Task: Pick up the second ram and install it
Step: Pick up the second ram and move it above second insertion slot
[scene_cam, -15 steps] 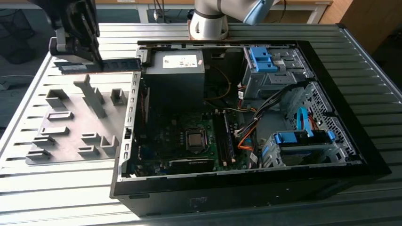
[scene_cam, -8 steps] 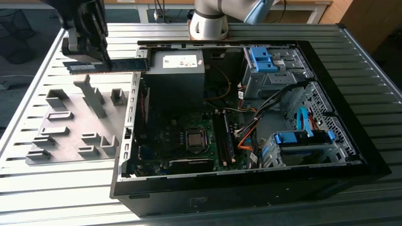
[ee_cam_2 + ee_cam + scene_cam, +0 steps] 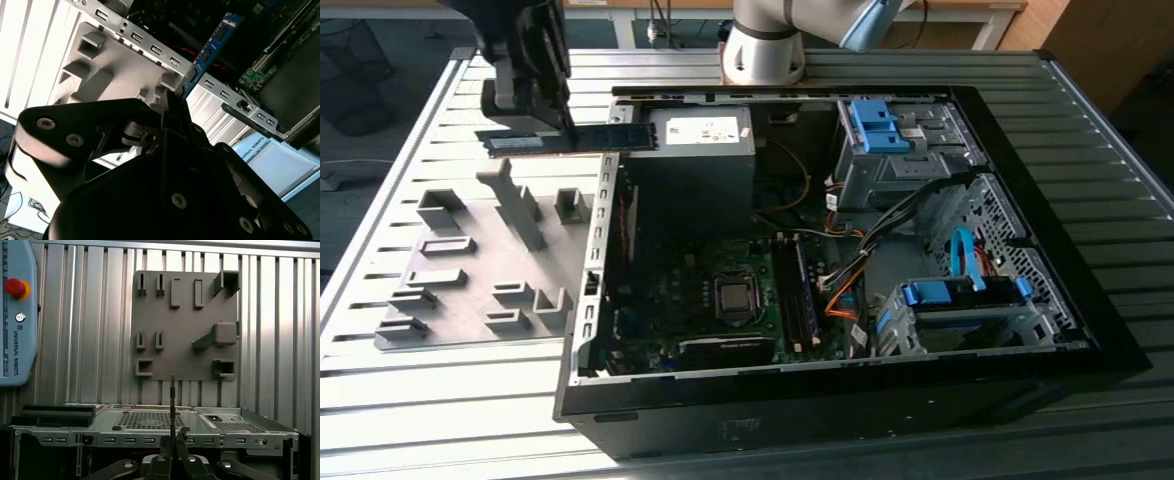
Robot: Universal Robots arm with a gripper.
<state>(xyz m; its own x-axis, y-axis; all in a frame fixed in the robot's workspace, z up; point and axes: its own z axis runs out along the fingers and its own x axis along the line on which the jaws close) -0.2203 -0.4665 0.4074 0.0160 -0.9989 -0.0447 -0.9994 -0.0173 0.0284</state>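
The gripper [image 3: 534,133] was closed on the second ram [image 3: 614,137], which projected from between its fingertips over the wall of the open computer case [image 3: 1121,330]. The grey fixture plate [image 3: 474,265] lay near the gripper.

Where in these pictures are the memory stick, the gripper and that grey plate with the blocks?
the second ram [image 3: 212,46]: second wrist view, blue face between chips.
gripper [image 3: 175,107]: second wrist view, between fingertips clamping the stick.
grey fixture plate [image 3: 177,322]: first wrist view, bare flat middle.
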